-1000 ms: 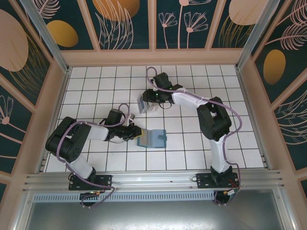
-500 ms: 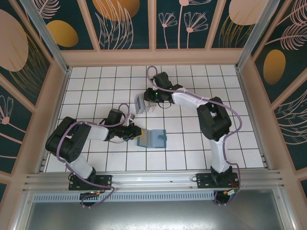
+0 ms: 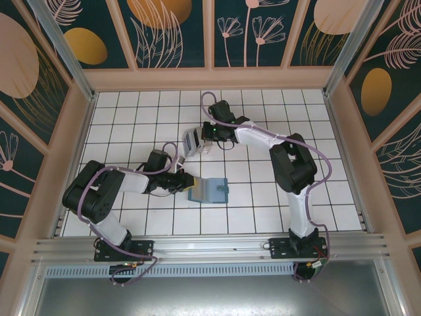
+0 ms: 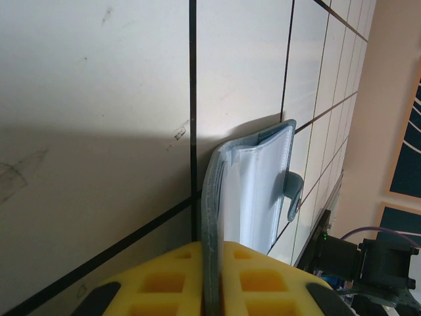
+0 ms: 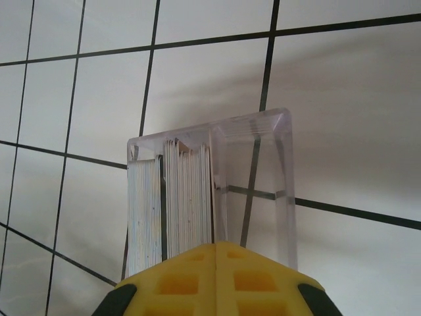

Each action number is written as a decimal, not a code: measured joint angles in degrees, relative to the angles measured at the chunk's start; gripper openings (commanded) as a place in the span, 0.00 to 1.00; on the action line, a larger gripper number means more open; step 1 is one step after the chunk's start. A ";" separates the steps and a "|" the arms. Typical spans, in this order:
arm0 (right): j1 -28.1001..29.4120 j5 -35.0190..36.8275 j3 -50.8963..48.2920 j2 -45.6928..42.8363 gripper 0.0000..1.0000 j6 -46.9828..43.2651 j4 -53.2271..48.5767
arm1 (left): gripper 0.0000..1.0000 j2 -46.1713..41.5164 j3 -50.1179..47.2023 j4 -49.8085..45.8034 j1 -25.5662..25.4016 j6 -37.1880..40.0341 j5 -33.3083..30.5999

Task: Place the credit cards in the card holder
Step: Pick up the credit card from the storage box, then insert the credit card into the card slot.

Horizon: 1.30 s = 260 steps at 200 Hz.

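Note:
The teal card holder (image 3: pixel 210 191) lies opened on the white tiles in front of the left arm. My left gripper (image 3: pixel 187 184) is shut on its left flap. In the left wrist view the yellow pads (image 4: pixel 263 276) pinch that flap's edge, and the card holder (image 4: pixel 260 191) shows a pale inner pocket and a clasp tab. The credit cards (image 5: pixel 177 197) stand on edge as a stack inside a clear box (image 5: pixel 263 158). My right gripper (image 5: pixel 216 247) is shut at the stack's right side; I cannot tell whether a card is pinched. From above, the right gripper (image 3: pixel 200 139) meets the credit cards (image 3: pixel 191 143) mid-table.
The tiled floor (image 3: pixel 263 210) is ringed by beige walls (image 3: pixel 210 79), and an aluminium rail (image 3: pixel 210 247) runs along the near edge. The right arm's elbow (image 3: pixel 293 164) stands over the right half of the tiles.
My right gripper has shut, and it has shifted slightly left along with the clear box of cards. The left gripper and the card holder have not moved.

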 measured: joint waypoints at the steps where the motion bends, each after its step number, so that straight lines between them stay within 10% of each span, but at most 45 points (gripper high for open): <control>1: 0.02 0.15 0.00 -0.02 0.00 0.00 -0.02 | 0.13 0.00 0.00 0.00 0.00 0.00 0.00; 64: 1.03 7.85 -8.92 -13.14 0.00 1.44 0.66 | 0.18 -0.17 0.00 -0.52 -0.02 0.04 -0.09; 161: 12.20 1.20 -52.96 -45.20 0.00 13.44 16.85 | 0.21 0.50 0.00 -1.70 0.00 0.87 -0.24; 260: 8.68 -11.23 -64.28 -40.35 0.00 21.92 32.48 | 0.26 0.52 0.13 -1.73 0.00 1.57 0.02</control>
